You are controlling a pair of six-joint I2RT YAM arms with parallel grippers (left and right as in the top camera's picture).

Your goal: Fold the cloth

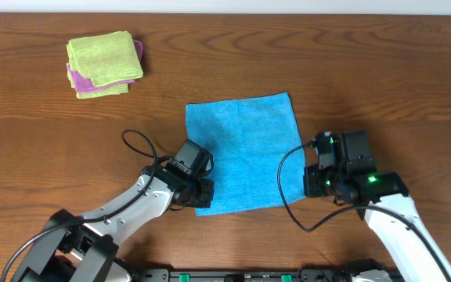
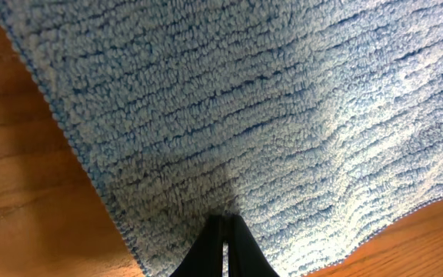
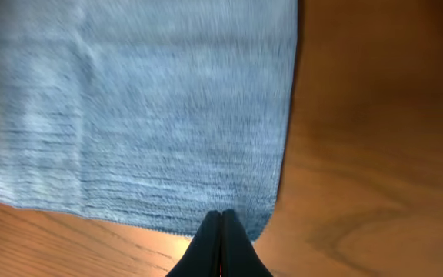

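One cloth [image 1: 245, 153] | blue looped terry | spread flat | unfolded

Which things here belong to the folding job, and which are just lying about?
In the job: blue cloth, left gripper, right gripper.
Lying about: stack of folded cloths, yellow-green and pink, at the far left.

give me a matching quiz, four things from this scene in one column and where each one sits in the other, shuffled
1 blue cloth
2 folded yellow-and-pink stack
3 left jaws
4 right jaws

a shut at the cloth's near right corner
b far left, on its own
c spread flat in the middle
d shut at the cloth's near left corner

Pairs: 1-c, 2-b, 3-d, 4-a
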